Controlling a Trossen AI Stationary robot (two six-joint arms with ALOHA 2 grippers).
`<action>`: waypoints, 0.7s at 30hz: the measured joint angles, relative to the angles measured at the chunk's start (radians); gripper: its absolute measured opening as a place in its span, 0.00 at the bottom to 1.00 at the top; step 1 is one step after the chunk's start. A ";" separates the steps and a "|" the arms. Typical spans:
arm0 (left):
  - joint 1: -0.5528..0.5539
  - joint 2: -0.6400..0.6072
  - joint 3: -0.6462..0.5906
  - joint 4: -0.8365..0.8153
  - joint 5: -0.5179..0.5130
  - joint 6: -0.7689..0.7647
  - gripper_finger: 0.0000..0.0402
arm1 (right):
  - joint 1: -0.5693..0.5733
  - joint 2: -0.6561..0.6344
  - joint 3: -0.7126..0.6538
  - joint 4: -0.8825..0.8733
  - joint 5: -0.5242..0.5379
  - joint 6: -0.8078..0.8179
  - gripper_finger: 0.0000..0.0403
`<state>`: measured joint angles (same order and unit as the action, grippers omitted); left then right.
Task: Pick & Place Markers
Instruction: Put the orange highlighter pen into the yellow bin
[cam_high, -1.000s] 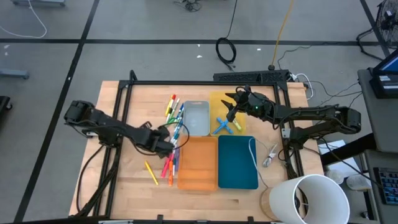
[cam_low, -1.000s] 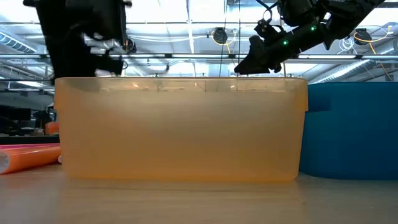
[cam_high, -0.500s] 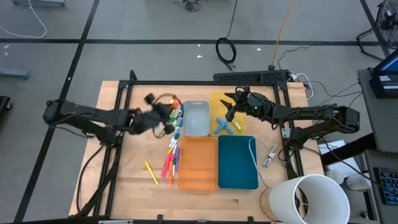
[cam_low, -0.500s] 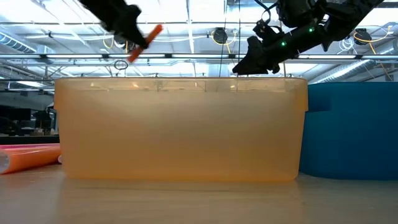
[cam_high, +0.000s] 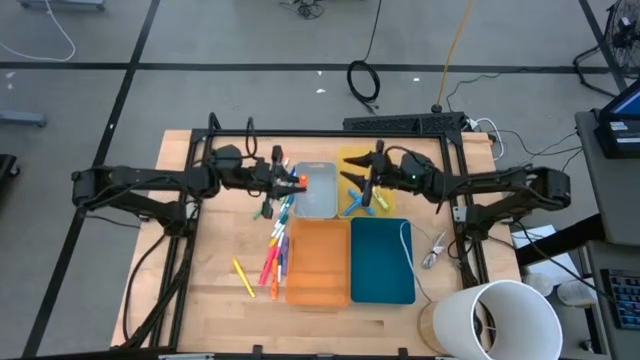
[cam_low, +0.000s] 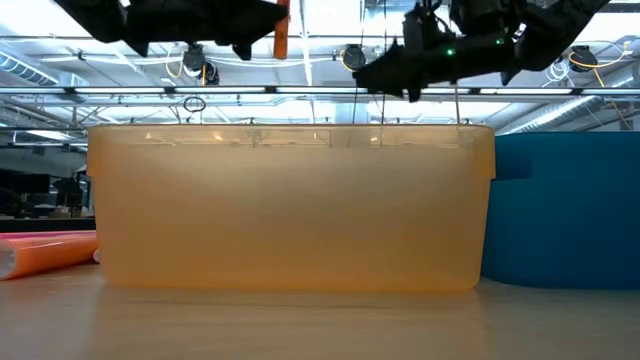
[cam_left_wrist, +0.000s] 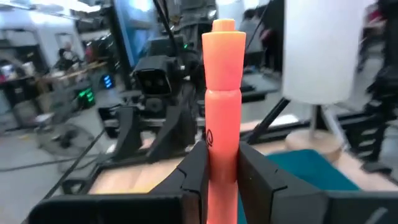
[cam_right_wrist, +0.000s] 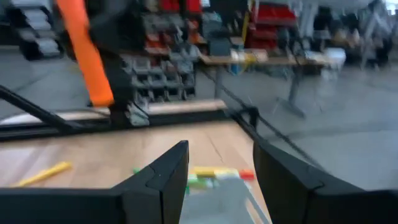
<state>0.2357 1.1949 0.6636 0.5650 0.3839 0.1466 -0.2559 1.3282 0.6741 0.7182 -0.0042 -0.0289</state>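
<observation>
Right now an orange marker (cam_left_wrist: 222, 106) stands clamped between the two dark fingers of the left gripper (cam_high: 290, 181); it is a smooth, stubby stick with a slightly narrower cap end pointing away from the wrist. From above, that gripper is at the left edge of the grey tray (cam_high: 318, 190), with the marker's orange tip showing just over the tray's rim. The low view shows the same marker (cam_low: 281, 30) held upright, high above the orange tray (cam_low: 290, 205).

Half a second ago the left gripper was further left, over the scattered markers beside the grey tray, and the marker was tilted; it has since swung toward the grey tray and the marker has turned upright. The right gripper (cam_high: 362, 181) has shifted a little toward the grey tray too; its fingers are spread apart with nothing between them, above the yellow tray (cam_high: 352, 160).

More markers (cam_high: 274, 250) in mixed colours lie loose on the wooden table (cam_high: 200, 290), left of the orange tray, one yellow one (cam_high: 243, 277) apart from the rest. A teal tray (cam_high: 382, 260) sits right of the orange one, with a white cord (cam_high: 408, 250) along its edge. Beyond the table the room shows shelving and workbenches.
</observation>
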 joint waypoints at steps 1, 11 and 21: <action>-0.006 0.011 -0.001 0.016 0.014 -0.003 0.15 | 0.013 0.019 0.000 0.029 0.000 -0.019 0.42; -0.016 0.130 -0.001 0.215 0.027 -0.021 0.15 | 0.106 0.155 0.075 0.096 0.000 -0.067 0.43; -0.013 0.130 -0.001 0.184 0.030 -0.025 0.16 | 0.178 0.205 0.145 0.092 -0.028 -0.066 0.58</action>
<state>0.2222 1.3247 0.6628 0.7492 0.4137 0.1211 -0.0778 1.5337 0.8192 0.8100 -0.0326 -0.0952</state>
